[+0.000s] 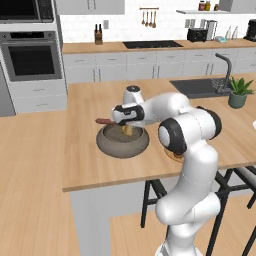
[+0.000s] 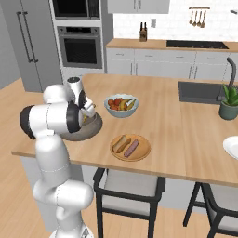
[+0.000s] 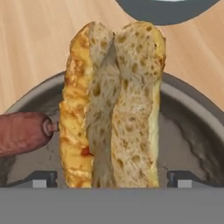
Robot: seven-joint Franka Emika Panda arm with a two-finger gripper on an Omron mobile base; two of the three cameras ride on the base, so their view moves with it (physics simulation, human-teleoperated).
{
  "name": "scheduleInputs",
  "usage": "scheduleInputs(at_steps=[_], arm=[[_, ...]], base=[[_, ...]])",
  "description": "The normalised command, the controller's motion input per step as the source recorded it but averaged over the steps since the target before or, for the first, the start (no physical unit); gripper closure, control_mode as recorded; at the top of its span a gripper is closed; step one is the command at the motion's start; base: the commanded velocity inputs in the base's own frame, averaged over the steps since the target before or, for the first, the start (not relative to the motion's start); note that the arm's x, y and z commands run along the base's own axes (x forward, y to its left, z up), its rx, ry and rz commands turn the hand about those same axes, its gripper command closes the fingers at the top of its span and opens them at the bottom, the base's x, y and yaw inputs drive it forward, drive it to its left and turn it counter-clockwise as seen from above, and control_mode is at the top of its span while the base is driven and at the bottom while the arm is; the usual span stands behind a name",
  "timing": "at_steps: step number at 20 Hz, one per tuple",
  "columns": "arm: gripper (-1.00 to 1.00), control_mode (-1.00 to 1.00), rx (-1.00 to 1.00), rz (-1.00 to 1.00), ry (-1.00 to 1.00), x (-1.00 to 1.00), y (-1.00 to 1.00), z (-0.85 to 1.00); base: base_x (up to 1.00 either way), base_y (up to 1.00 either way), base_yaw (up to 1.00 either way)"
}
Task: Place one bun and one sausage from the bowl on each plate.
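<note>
The bun, split open with its pale crumb showing, lies in the dark grey bowl near the front edge of the wooden tabletop. A sausage lies just beside it in the bowl, one end sticking out over the rim. The hand hangs right over the bowl, jaws spread wide, one fingertip on either side of the bun; whether they touch it I cannot tell. The arm rises from the base, bends at the elbow and reaches level across to the bowl, wrist turned down. To the right, the wooden plate carries a bun and a sausage side by side. Behind it sits a fruit bowl.
</note>
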Motion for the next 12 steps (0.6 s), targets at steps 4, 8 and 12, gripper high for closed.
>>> scheduleInputs(at_steps=[4, 8, 12], arm=[[-1.0, -1.0, 0.0, 0.0, 0.0, 0.29, -0.04, -0.03], [-1.0, -1.0, 0.0, 0.01, 0.0, 0.03, -0.01, -0.08], [-1.0, -1.0, 0.0, 0.03, 0.01, 0.0, 0.0, -0.05]], base=[[0.0, 0.0, 0.0], [0.0, 0.0, 0.0], [0.0, 0.0, 0.0]])
